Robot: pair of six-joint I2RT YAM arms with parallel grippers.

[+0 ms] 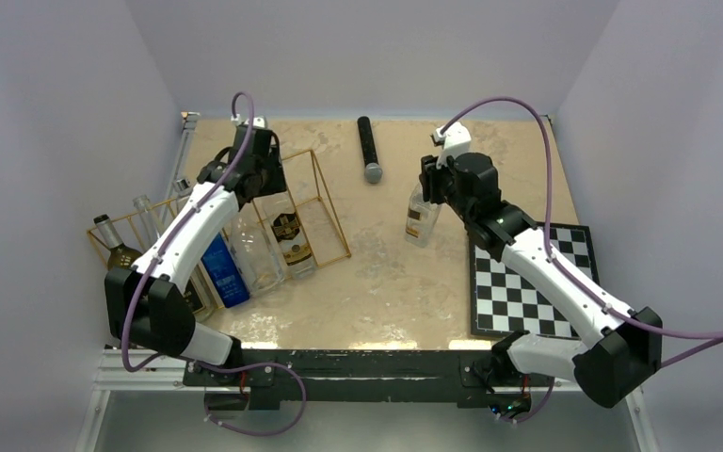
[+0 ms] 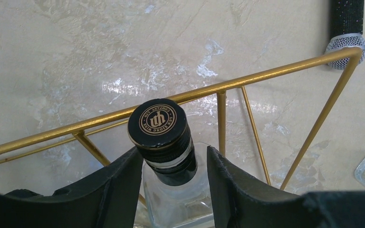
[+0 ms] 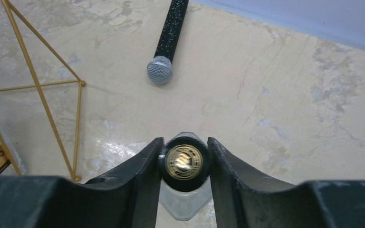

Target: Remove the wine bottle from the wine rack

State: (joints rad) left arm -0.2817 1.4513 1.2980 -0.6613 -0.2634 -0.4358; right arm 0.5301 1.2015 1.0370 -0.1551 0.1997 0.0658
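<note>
The table (image 1: 405,282) has free surface between the wine rack (image 1: 331,207) at the left edge and the chessboard (image 1: 527,282) at the right. The wine bottle (image 2: 158,118) rests in the rack's right bay, with a gold wire just beyond its cap. The left gripper (image 2: 175,151) straddles its neck and is not closed on it. The right gripper (image 3: 185,140) clamps the cap of a small clear bottle (image 3: 184,209). A microphone (image 1: 369,151) lies farther off.

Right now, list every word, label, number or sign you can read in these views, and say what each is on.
Racked bottle's cap: gold monogram inside a ring of gold letters, too small to read with certainty.
Loose bottle's cap: gold emblem, no words legible.
Blue label: too blurred to read.
Black-and-gold label: too blurred to read.
No other text or numbers are visible.
</note>
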